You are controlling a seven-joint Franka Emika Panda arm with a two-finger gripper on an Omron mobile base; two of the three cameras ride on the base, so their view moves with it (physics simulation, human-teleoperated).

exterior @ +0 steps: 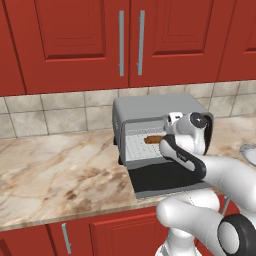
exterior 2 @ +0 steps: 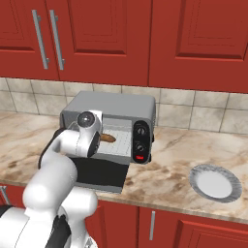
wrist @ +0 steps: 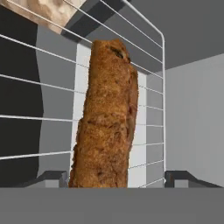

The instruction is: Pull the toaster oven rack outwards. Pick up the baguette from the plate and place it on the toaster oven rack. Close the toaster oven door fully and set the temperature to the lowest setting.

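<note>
Baguette (wrist: pixel 107 118) lies on the toaster oven rack (wrist: pixel 151 109), between the gripper (wrist: pixel 116 177) fingertips, which stand wide apart and clear of its sides. From the base views, the arm hides the gripper and part of the toaster oven (exterior 2: pixel 116 109).

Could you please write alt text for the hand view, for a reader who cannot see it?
A golden-brown baguette lies on the silver wire toaster oven rack, running up the middle of the picture. The gripper's two dark fingertips stand apart on either side of its near end, with grey oven walls behind.
</note>
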